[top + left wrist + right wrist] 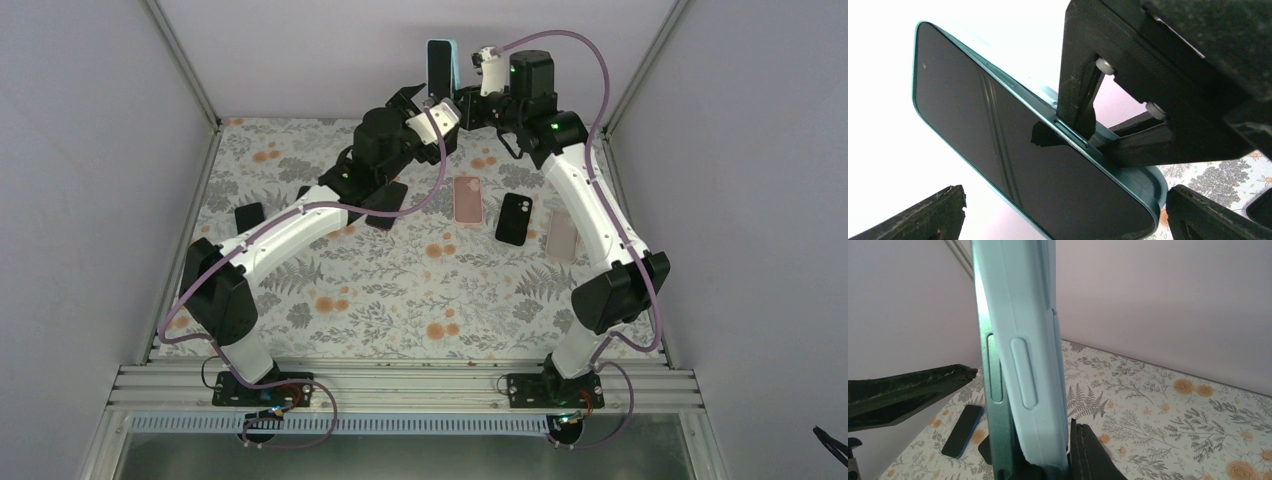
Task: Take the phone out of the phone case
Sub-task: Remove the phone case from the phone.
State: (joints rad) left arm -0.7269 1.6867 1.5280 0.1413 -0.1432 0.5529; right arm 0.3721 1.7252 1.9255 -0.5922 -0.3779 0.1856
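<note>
Black left pincer (1063, 200) gapes wide, empty, at the lower frame corners. Beyond it the phone (998, 150), still partly seated in its pale-blue phone case (1033, 365), is clamped upright by the right pincer (452, 100), above the surface (400, 290). Extraction looks well under way.

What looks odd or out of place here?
The phone sits askew in its light-blue case: its green edge stands clear of the case's side wall, as though half peeled out.
</note>
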